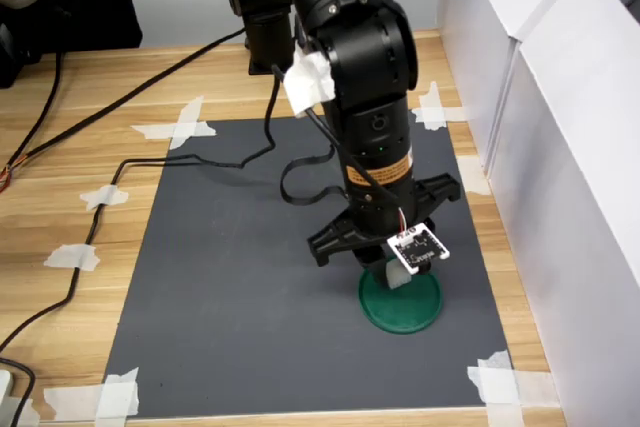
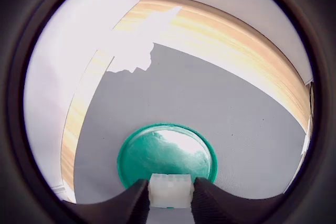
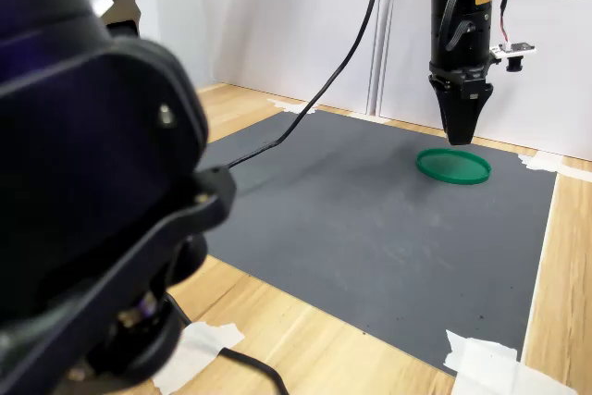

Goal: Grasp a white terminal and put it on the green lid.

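One gripper (image 2: pixel 169 195) pinches the terminal (image 2: pixel 169 190) between its two fingers (image 2: pixel 135 203). It hangs just above the lid (image 2: pixel 167 156), over the lid's edge, not touching it. The lid lies flat on the grey mat (image 1: pixel 230 277), which is taped to the counter (image 1: pixel 90 137).

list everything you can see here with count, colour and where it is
green lid: one, dark green, on the grey mat just right of the first exterior view's centre
white terminal: one, white, clamped between the fingers just above the lid's rim
mat: one, dark grey, taped flat on the wooden table
tape strips: several, white, at the mat's corners and over the cables
cables: a few, black, crossing the table and mat
wall panels: white, along the first exterior view's right
gripper: one, black, above the lid
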